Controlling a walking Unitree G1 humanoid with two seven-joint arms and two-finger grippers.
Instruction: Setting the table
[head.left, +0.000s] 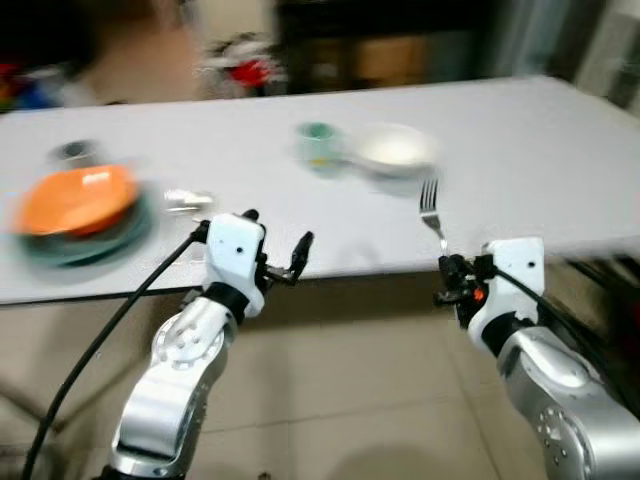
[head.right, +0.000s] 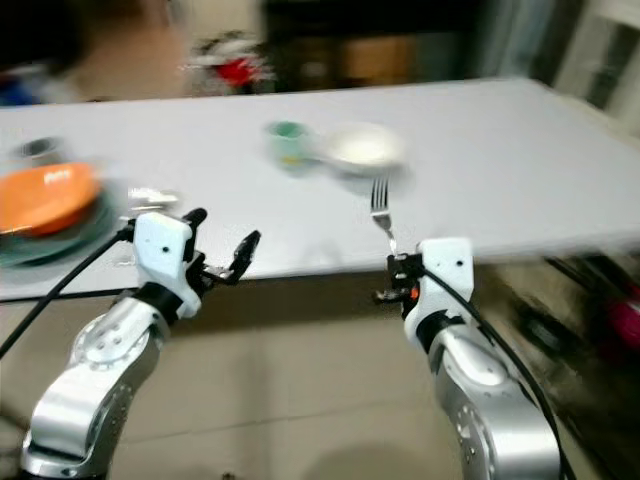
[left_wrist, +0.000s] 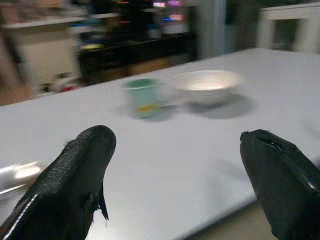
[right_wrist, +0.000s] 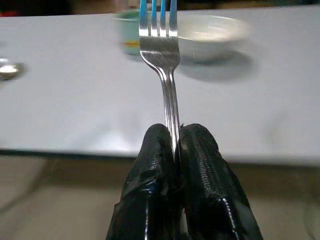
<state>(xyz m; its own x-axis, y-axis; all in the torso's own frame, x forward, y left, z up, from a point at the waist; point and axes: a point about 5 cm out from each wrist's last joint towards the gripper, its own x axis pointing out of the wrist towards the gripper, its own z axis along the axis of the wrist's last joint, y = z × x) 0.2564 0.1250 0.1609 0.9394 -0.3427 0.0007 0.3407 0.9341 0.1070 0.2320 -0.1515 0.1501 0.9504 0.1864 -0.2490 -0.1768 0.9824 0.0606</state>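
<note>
Fork (right_wrist: 164, 60) held nearly level in the right gripper (right_wrist: 175, 145), whose two black fingers are pressed together on the handle, tines pointing forward and slightly down, over the table; in the head views the same fork (head.left: 431, 212) extends from the right gripper (head.left: 450, 278) just at the near edge of the white table (head.left: 520, 150), over the tabletop margin; left gripper (head.left: 278, 245) held level in front of the table edge, its fingers (left_wrist: 75, 175) spread wide apart with nothing between them, as the left wrist view shows by the bare tabletop visible in the gap; both silver arms raised from below, a black cable running along the left one; on the table, toward the far middle, a small green cup (head.left: 318, 142) stands just beside a white bowl (head.left: 395, 148), the bowl to the robot's right of the cup; at the robot's left, an orange bowl (head.left: 75, 198) sits on a stack of darker dishes (head.left: 95, 242), with a dark round object (head.left: 72, 152) behind it and a shiny metal item (head.left: 187, 201), too blurred to identify, just to its right; head views smeared by motion blur; background beyond the table dark and indistinct; tiled floor (head.left: 350, 400) below the table edge.
</note>
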